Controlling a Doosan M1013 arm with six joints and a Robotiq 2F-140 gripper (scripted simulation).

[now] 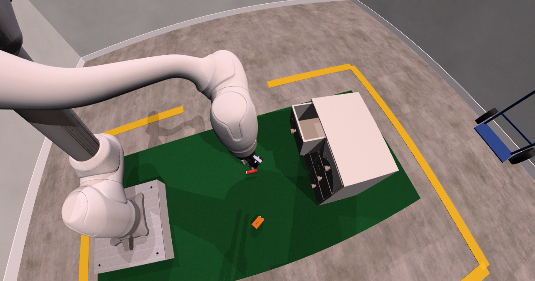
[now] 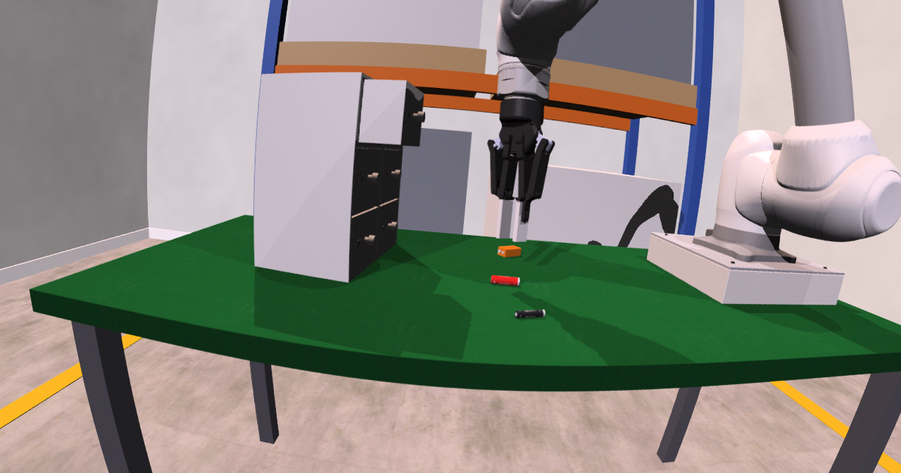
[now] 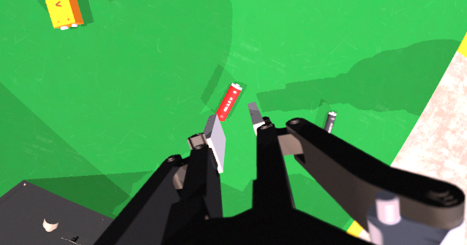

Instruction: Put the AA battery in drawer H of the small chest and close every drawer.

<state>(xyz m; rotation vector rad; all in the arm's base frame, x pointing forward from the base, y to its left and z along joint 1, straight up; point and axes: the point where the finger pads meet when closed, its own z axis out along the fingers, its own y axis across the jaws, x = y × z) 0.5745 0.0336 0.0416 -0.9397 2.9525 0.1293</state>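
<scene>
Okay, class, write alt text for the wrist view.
The open pincer hangs above a red battery on a green tabletop. A 9 V battery lies upper left; a black battery lies right.

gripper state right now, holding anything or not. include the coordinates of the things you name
Gripper (image 1: 253, 167) (image 2: 514, 221) (image 3: 236, 121): open, fingers parted with nothing between them; the red battery (image 1: 251, 171) (image 2: 505, 279) (image 3: 229, 102) lies below on the table.

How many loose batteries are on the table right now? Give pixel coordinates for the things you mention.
3: the orange 9 V battery (image 1: 257, 222) (image 2: 509, 251) (image 3: 63, 5), the red battery (image 1: 251, 171) (image 2: 505, 279) (image 3: 230, 102) in the middle, and the black battery (image 2: 529, 313) (image 3: 330, 122), hidden from the top view. Others could sit behind the chest (image 1: 355, 137) (image 2: 305, 174).
</scene>
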